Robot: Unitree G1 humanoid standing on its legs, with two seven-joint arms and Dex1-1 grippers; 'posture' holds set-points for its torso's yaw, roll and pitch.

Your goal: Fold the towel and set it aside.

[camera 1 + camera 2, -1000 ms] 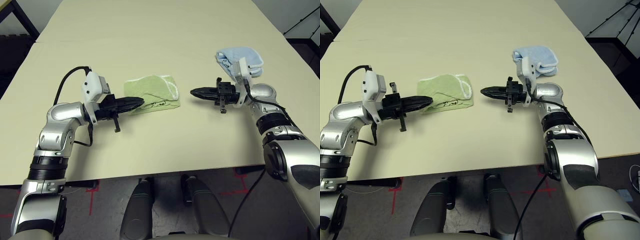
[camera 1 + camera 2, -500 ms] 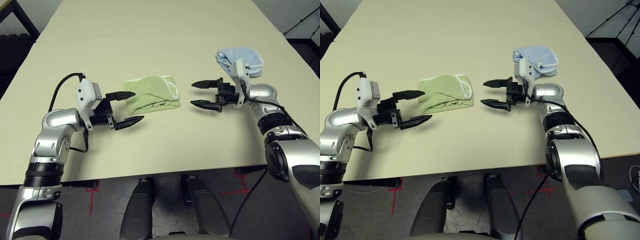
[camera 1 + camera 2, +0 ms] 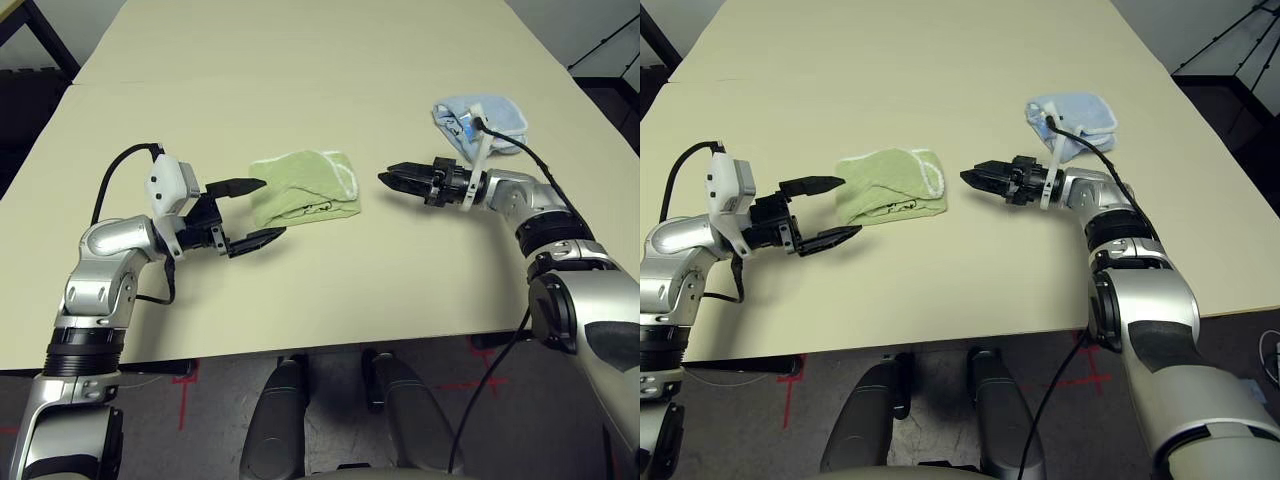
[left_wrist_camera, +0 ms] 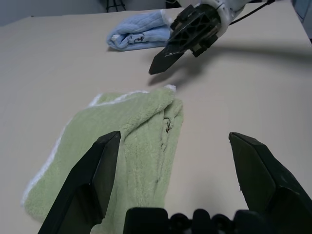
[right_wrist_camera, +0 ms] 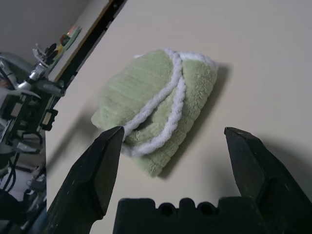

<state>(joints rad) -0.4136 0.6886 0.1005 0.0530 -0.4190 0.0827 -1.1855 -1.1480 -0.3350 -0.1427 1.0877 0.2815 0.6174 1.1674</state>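
Observation:
The towel [image 3: 303, 187], light green with a white stitched edge, lies folded in a small bundle on the table, slightly left of centre. My left gripper [image 3: 273, 207] is open just left of it, its fingers [image 4: 87, 185] spread apart with nothing between them. My right gripper [image 3: 392, 179] hovers a short way right of the towel, pointing at it. In the right wrist view its fingers [image 5: 95, 175] stand wide apart, framing the towel [image 5: 156, 107] ahead without touching it.
A smaller light blue cloth [image 3: 485, 118] lies folded at the back right, behind my right forearm. The beige table [image 3: 300, 60] stretches bare behind the towel, and its front edge [image 3: 320, 345] runs close to my body.
Both grippers were shut a second ago, the left at the towel's left edge. Both have opened. The left has drawn back a little, and the right wrist has rolled in place.

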